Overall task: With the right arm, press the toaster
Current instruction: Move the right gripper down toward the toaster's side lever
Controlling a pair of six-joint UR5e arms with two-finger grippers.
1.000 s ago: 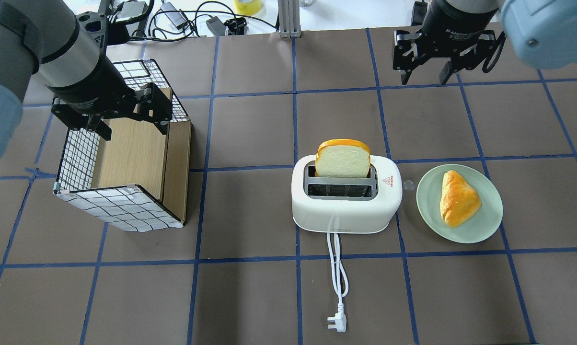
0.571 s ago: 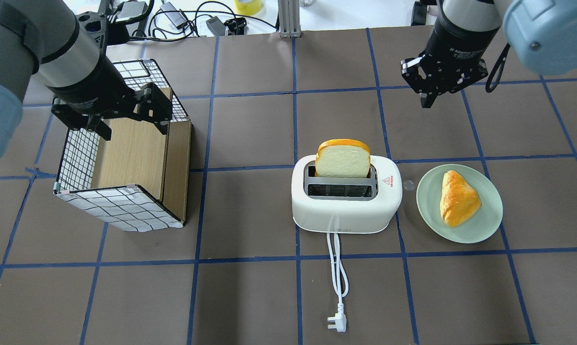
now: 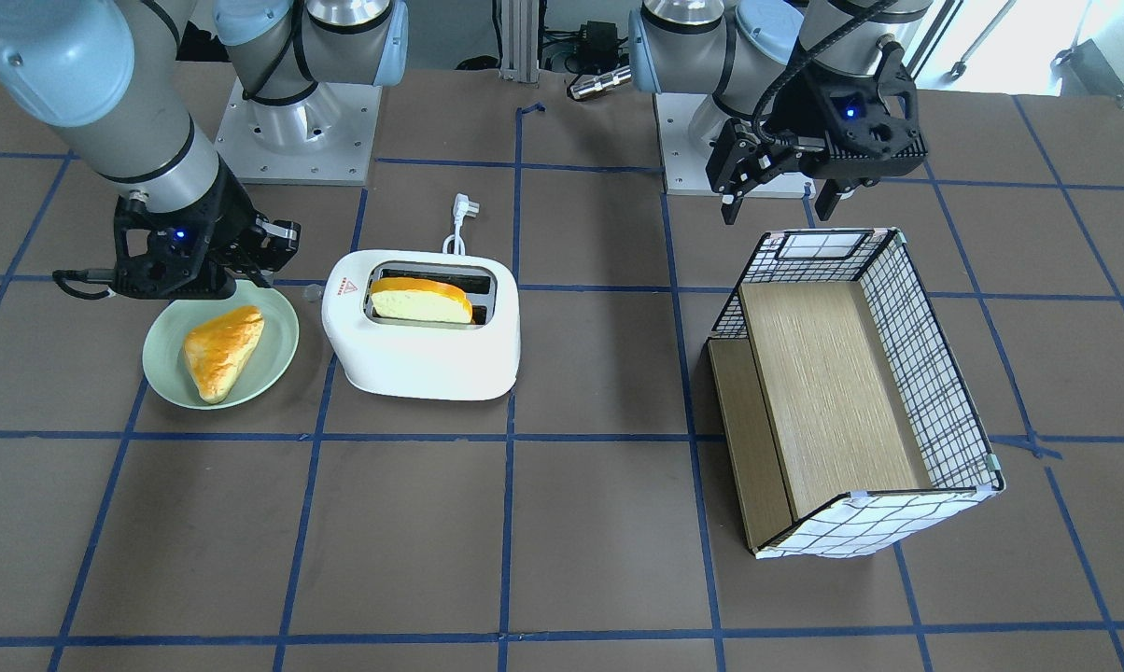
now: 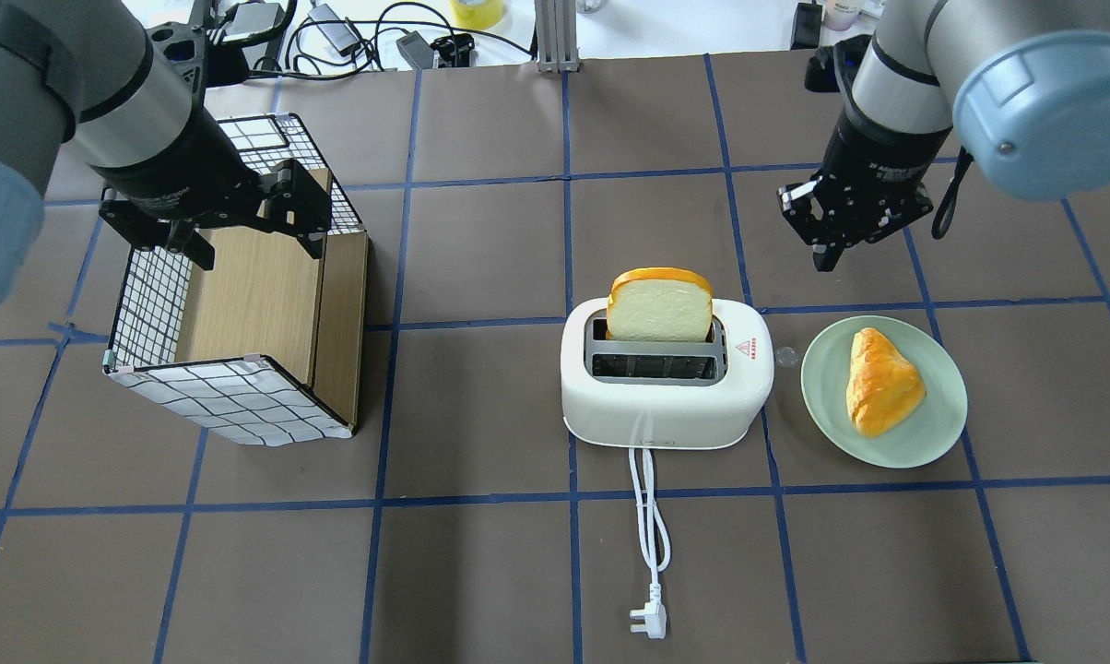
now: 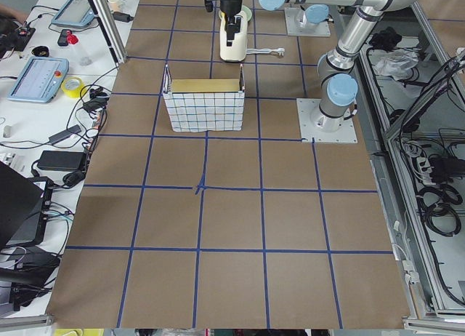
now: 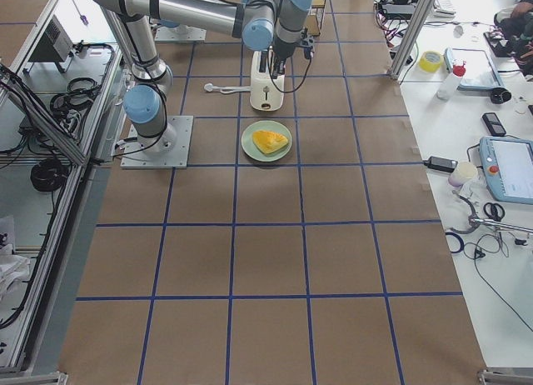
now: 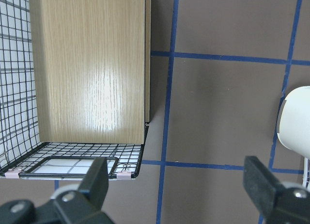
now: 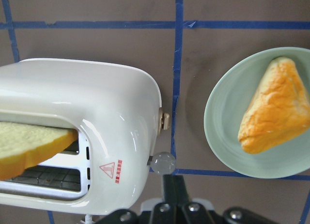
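The white toaster [image 4: 666, 401] stands mid-table with a bread slice [image 4: 660, 309] upright in its far slot. Its lever knob [image 4: 785, 356] sticks out of the right end, by the red triangle sticker. My right gripper [image 4: 829, 258] is shut and empty, hanging above the table beyond the lever and the plate. In the right wrist view the shut fingers [image 8: 173, 190] show just below the knob [image 8: 163, 163], apart from it. My left gripper [image 4: 251, 242] is open and empty over the checked basket [image 4: 242, 397].
A green plate [image 4: 942, 420] with a pastry [image 4: 879, 383] lies right of the toaster, close to the lever. The toaster's white cord and plug [image 4: 649, 620] run toward the robot's side. Cables and devices lie past the table's far edge.
The right gripper has shut and moved from the table's far edge toward the toaster's lever end and the plate. The left arm has not moved.
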